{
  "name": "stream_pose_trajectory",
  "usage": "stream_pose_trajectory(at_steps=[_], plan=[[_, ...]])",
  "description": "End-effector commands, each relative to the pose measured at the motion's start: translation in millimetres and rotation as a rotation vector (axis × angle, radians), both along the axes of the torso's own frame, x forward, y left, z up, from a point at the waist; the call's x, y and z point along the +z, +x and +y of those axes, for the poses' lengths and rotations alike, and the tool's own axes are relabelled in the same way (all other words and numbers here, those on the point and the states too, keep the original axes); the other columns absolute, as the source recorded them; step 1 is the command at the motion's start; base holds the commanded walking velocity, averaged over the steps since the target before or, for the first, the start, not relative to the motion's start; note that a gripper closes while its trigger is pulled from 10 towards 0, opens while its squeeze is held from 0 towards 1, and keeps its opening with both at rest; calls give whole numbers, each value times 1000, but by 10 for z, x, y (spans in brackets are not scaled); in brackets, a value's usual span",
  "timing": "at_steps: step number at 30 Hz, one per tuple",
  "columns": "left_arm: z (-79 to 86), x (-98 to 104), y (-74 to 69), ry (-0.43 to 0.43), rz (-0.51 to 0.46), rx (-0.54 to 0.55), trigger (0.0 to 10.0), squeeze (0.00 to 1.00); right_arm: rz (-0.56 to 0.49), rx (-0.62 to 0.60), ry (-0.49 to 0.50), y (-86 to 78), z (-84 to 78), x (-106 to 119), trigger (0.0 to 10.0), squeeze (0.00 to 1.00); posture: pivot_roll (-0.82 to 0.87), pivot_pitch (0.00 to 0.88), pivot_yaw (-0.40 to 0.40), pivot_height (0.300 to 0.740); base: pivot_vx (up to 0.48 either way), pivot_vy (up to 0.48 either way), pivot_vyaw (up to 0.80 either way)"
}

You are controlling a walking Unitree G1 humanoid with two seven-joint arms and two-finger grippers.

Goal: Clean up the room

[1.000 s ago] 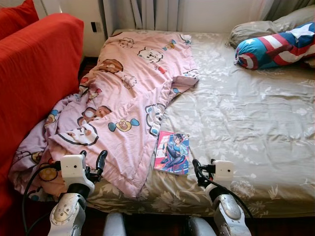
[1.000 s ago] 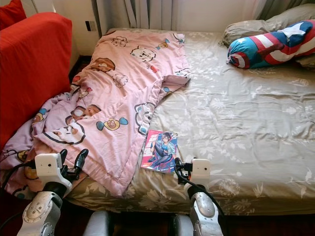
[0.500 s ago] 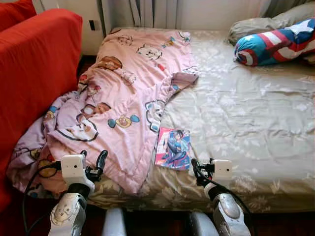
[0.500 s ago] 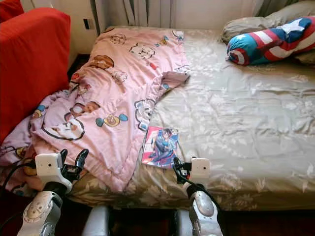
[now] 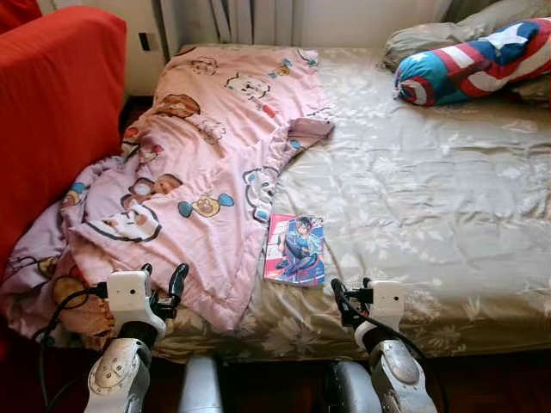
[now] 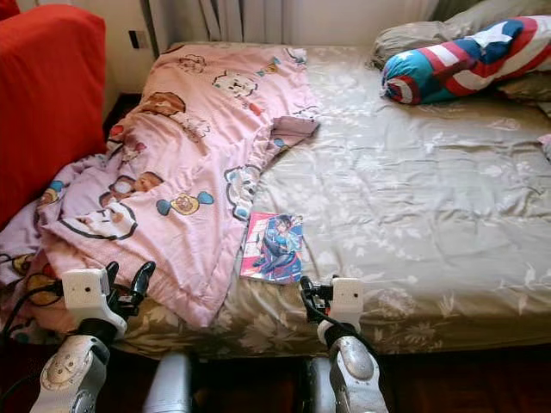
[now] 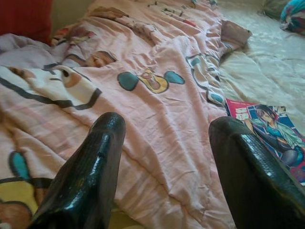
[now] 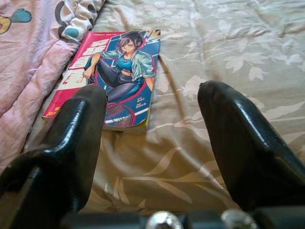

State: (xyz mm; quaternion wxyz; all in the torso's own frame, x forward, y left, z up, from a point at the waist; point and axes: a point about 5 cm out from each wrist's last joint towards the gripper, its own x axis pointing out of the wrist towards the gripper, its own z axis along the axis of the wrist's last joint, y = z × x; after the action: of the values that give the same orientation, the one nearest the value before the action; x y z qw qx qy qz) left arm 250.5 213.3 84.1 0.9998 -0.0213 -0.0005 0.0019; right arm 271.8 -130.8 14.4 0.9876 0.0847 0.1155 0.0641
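A rumpled pink cartoon blanket (image 5: 207, 146) covers the left side of the bed (image 5: 430, 189) and spills over its near left corner. A colourful comic book (image 5: 296, 249) lies flat on the sheet beside the blanket's edge, near the bed's front. My left gripper (image 5: 162, 274) hangs open just short of the blanket's near edge, its fingers (image 7: 90, 162) apart above pink cloth. Just below the book (image 8: 112, 71) my right gripper (image 5: 351, 292) is held open, and nothing is between its fingers (image 8: 238, 133).
A red sofa (image 5: 52, 112) stands close along the bed's left side. A striped star bolster (image 5: 469, 64) and a grey pillow (image 5: 422, 39) lie at the far right. Curtains (image 5: 250, 17) hang behind the bed. Dark floor runs along the bed's front edge.
The whole picture has shifted, so the camera moved; more of the bed's front edge shows now. Blanket and book lie as before. Both grippers hold the same open pose.
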Motion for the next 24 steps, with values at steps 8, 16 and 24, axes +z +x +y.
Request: stream_pose_trajectory(at_steps=[8, 16, 24], plan=[[-61, -59, -13, -4, 32, -15, 10000, 0, -2, 53, -10, -38, 66, -23, 10000, 0, 134, 151, -41, 598, 120, 0, 666], [-86, -60, -8, -12, 33, -20, 10000, 0, 3, 44, -4, -34, 54, -30, 10000, 0, 131, 151, -40, 598, 244, 0, 0], [-88, -54, -9, -13, 30, -22, 10000, 0, 7, 37, -6, -31, 44, -34, 10000, 0, 132, 153, -39, 598, 291, 0, 0]])
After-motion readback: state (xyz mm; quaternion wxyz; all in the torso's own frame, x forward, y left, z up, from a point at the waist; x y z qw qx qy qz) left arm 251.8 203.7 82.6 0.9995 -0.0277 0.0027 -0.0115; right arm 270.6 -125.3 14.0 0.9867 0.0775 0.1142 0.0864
